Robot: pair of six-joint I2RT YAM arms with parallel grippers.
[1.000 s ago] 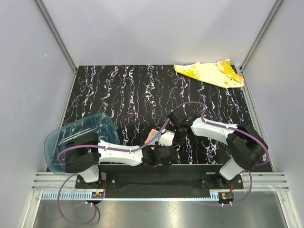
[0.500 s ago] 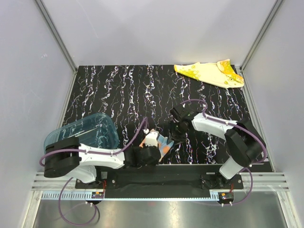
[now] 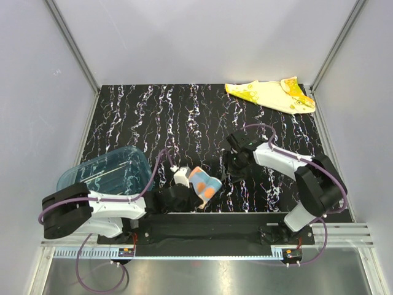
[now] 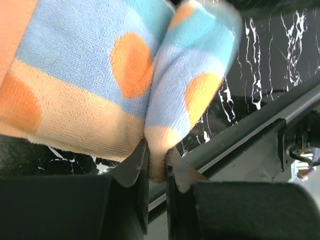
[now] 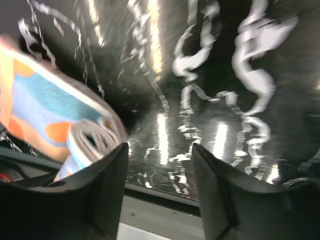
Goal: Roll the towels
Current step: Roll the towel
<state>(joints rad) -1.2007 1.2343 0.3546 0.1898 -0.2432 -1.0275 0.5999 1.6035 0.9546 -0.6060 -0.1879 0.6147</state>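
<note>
**Near edge.** The left tool (image 4: 156,165) is clenched on the end of the orange and blue towel (image 4: 125,75). The towel is only partly rolled, with a wide part still flat. It is held close to the near edge of the surface (image 3: 153,117), just above the metal rail (image 3: 209,228).

**Risk, near edge.** The jaws pinch only a thin lip of cloth, and the surface supports the towel.
- The outer layers could slacken and the roll could unwind.
- If the towel is let go here, it could tip over the edge onto the rail.

**Middle.** The right tool (image 5: 159,150) is released. Its fingers stand apart with nothing between them, and it hangs just beside the towel on its right.

**Risk, middle.** A sideways move by either arm could knock the roll loose.

**Left side.** A clear blue tray (image 3: 110,172) lies near the left arm. The rear links of that arm lie against the tray's near rim. A wide swing could push the tray.

**Far right corner.** The yellow towel (image 3: 270,95) lies unrolled and partly folded over, well apart from both tools.

**Risk, far corner.** The towel lies close to the corner of the enclosure. This leaves little room to get a tool behind it.
</note>
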